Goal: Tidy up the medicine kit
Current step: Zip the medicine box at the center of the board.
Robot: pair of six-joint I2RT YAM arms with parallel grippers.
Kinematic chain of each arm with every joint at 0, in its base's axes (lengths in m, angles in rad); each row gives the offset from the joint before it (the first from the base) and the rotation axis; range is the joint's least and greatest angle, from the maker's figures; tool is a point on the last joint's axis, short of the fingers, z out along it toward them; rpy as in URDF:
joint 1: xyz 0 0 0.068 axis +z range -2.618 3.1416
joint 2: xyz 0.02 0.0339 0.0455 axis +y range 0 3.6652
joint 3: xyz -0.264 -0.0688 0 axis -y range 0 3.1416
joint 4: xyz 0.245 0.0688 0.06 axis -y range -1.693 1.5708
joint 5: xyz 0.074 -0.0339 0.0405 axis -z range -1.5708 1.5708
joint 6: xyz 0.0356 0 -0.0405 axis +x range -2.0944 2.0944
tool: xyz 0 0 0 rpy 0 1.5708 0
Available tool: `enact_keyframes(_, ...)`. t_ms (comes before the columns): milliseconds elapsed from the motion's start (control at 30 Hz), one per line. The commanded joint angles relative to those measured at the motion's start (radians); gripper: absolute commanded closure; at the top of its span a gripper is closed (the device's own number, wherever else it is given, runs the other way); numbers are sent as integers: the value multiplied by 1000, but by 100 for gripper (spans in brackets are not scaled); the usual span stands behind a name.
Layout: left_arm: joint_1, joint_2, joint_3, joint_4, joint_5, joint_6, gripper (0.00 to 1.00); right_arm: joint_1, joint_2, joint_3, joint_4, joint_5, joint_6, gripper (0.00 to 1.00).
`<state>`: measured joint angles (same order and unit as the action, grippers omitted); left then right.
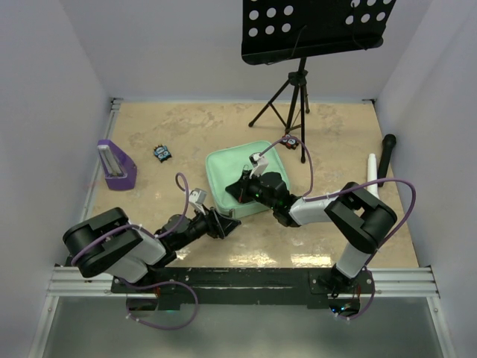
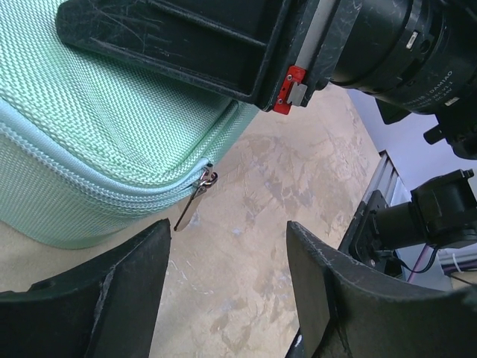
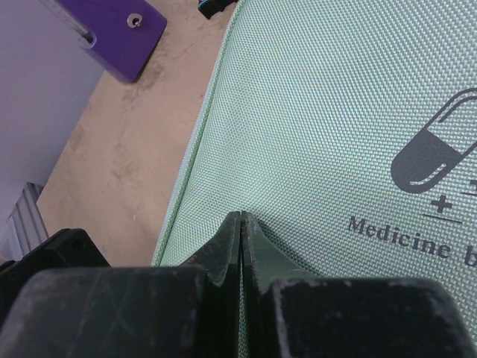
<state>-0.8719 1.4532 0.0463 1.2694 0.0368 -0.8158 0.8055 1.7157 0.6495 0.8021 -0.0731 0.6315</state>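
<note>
Up close, my left gripper [image 2: 227,242] stands open, lined up on the zipper pull [image 2: 195,200]; my right gripper [image 3: 241,222], shut, presses the closed medicine kit [image 1: 232,168] on the desk [image 1: 186,134], likely steadying it.

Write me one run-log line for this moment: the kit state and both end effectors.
medicine kit: closed | left end effector: open, empty, near zipper pull | right end effector: shut, resting on lid

The medicine kit [image 3: 313,112] is mint-green woven cloth, matt and finely ribbed. At its corner hangs a thin metal zipper pull [image 2: 195,201]. Beneath the kit, the table [image 2: 298,194] looks like smooth, mottled beige stone. Beside the kit, the left gripper [image 2: 227,246] is scuffed matt black plastic.
</note>
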Motion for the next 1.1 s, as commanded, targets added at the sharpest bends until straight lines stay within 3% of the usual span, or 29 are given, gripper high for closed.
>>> enact_keyframes(0, 2, 12, 29, 179, -9, 41, 33, 6, 79, -54, -267, -31, -50, 100)
enact_keyframes(1067, 5, 67, 36, 289, -32, 26, 43, 6, 79, -59, -261, -36, -50, 100)
